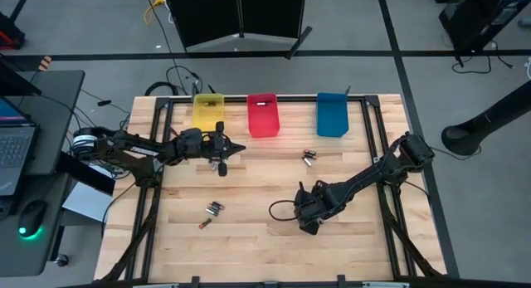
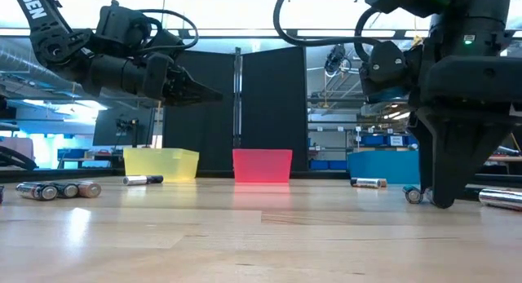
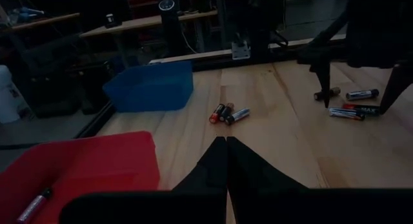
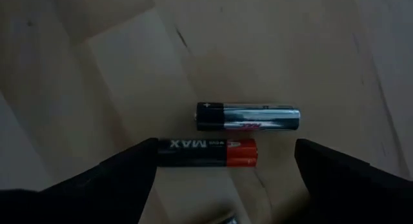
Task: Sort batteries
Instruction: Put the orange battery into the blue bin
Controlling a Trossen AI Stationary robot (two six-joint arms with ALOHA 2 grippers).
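Batteries lie scattered on the wooden table: three in front of the blue bin, and several near the left. My right gripper is open and low over the table. Its fingers stand off the two ends of a black-and-red battery, with a silver-and-black one just beyond. My left gripper is shut and empty. It hovers raised in front of the yellow bin and the red bin. One battery lies in the red bin. My right gripper comes from above, pointing down, with the black-and-red battery lying flat on the table along the gap between its fingers. One fingertip is right at the battery's black end; I cannot tell whether it touches.
The three bins stand in a row along the far edge. A lone battery lies in front of the yellow bin. More cells lie beside my right gripper. A black frame borders the table.
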